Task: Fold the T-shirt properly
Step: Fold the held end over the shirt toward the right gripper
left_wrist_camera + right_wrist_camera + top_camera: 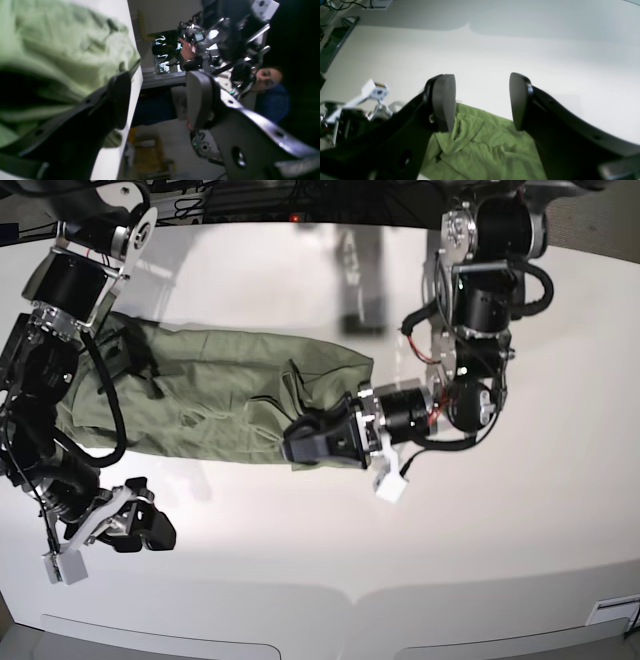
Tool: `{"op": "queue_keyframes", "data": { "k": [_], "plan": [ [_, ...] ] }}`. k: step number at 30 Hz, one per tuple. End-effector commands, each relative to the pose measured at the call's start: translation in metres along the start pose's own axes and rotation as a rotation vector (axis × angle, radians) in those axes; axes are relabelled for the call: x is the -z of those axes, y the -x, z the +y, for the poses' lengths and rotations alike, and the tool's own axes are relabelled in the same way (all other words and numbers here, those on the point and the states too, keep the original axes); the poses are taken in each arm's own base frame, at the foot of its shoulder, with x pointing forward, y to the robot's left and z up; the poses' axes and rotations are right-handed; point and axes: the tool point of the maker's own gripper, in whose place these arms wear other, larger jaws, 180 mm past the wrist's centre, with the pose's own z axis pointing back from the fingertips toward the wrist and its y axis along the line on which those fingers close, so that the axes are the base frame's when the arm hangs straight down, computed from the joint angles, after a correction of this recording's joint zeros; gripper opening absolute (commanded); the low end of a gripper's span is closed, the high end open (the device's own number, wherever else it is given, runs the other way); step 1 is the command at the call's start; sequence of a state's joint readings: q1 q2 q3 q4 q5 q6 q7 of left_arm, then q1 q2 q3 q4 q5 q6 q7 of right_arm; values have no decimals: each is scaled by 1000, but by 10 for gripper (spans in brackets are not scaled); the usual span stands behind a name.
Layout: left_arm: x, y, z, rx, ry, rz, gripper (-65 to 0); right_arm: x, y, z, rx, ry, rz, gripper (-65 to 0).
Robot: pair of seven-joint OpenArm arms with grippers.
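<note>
The T-shirt [200, 400] is a wrinkled sage-green cloth lying stretched left to right across the white table [480, 540]. My left gripper [297, 447] hovers over the shirt's right end, open. In the left wrist view, both of the left gripper [160, 100] fingers [120, 100] are in the air above the T-shirt [62, 50], and the gap between the jaws holds nothing. My right gripper [150, 518] hovers open over bare table in front of the shirt's left end. In the right wrist view the right gripper [481, 102] is empty, with the T-shirt [482, 150] below it.
The table's edge [135, 82] runs well away from the left gripper. Beyond it sit a person in blue [270, 100] and other equipment [212, 37]. The right arm's upper links [80, 280] stand over the shirt's left end.
</note>
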State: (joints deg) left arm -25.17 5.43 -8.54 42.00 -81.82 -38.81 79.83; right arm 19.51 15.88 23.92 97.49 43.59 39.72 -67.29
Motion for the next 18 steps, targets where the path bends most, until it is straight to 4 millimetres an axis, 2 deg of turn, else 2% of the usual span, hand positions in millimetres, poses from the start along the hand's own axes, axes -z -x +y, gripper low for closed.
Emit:
{"op": "queue_keyframes", "data": {
  "k": [1,9,11,14,18],
  "plan": [
    [7,-17,-13,77,-13,28,-314,-5,-22,0,-28,-2,-66,-305],
    [13,-34,-16,178,-105,105,-346,-5,-23,0,-29,-2,-71,-305],
    [10,-30,-3,209,-193,165,-357,-5,-22,-1,-30,2,-68,-305],
    [4,-21,17,235,-313,246,-416,-5,-17,-11,-46,58,-42,-305],
    [19,-6,15,191,-268,245,-468,-6,-18,-18,-58,96,-42,-305]
  ]
}}
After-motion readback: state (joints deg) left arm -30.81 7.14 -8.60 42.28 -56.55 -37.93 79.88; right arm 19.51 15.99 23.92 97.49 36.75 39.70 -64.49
